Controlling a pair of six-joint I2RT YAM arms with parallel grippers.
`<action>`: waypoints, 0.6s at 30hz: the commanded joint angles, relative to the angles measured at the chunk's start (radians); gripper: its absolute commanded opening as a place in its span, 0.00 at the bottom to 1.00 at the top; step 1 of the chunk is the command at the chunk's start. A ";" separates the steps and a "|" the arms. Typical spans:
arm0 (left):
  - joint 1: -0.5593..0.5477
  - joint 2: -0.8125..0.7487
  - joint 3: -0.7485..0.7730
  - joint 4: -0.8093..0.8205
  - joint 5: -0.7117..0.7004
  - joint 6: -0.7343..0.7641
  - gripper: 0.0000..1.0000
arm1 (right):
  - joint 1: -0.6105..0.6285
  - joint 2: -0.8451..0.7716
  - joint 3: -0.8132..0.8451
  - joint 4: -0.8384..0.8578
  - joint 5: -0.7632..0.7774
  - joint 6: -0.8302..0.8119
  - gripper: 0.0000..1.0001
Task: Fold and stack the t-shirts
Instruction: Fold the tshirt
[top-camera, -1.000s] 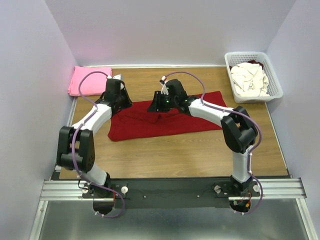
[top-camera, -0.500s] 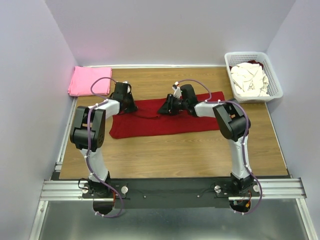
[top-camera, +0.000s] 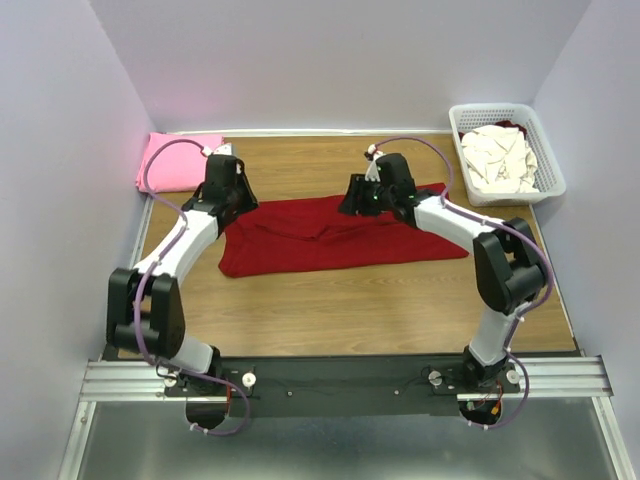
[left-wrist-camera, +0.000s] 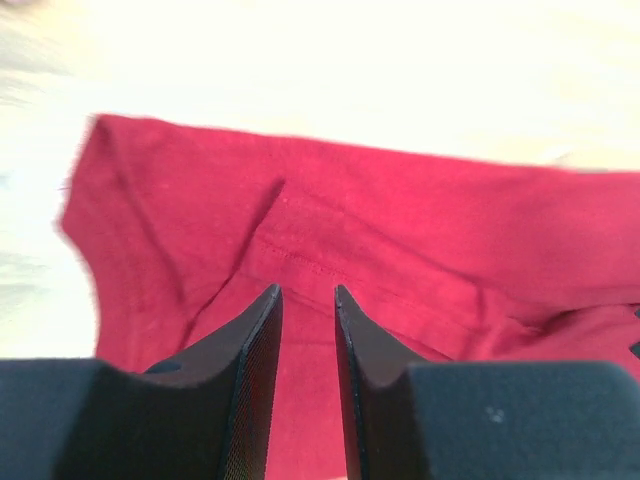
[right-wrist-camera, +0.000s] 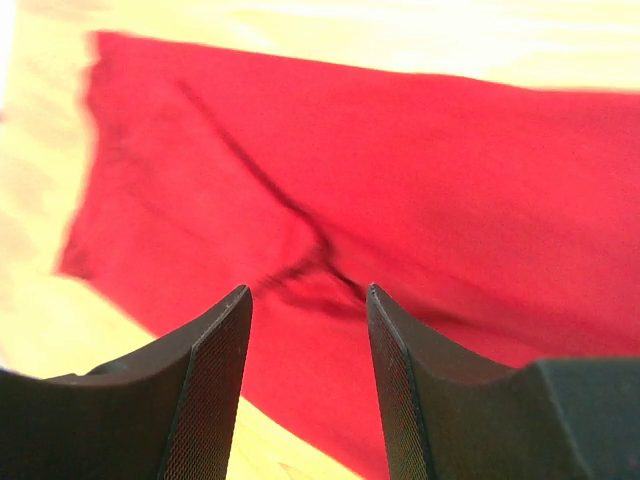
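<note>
The dark red soft cloth t-shirt (top-camera: 335, 235) lies on the wooden bench (top-camera: 330, 310), with its long axis from left to right. The left end effector (left-wrist-camera: 308, 292) hovers at its far left corner. The right end effector (right-wrist-camera: 308, 290) is near the middle of the far edge. Both have fingers apart and are empty.

Dark red t-shirt (top-camera: 340, 238) spread wider, left tool (left-wrist-camera: 308, 293) and right tool (right-wrist-camera: 308, 291) opened, lifted off cloth

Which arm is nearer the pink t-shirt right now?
Left. The left arm hangs over the left end of the dark red t-shirt, close beside the pink t-shirt; the right arm is over the red one's far edge, much farther right.
</note>
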 joint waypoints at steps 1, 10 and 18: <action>0.001 -0.094 -0.118 -0.072 -0.080 0.001 0.36 | -0.011 -0.057 -0.080 -0.212 0.278 -0.053 0.57; 0.019 -0.240 -0.433 -0.029 -0.027 -0.133 0.29 | -0.094 -0.104 -0.168 -0.286 0.396 -0.073 0.58; 0.095 -0.211 -0.465 -0.010 -0.059 -0.110 0.25 | -0.114 -0.025 -0.168 -0.322 0.399 -0.095 0.58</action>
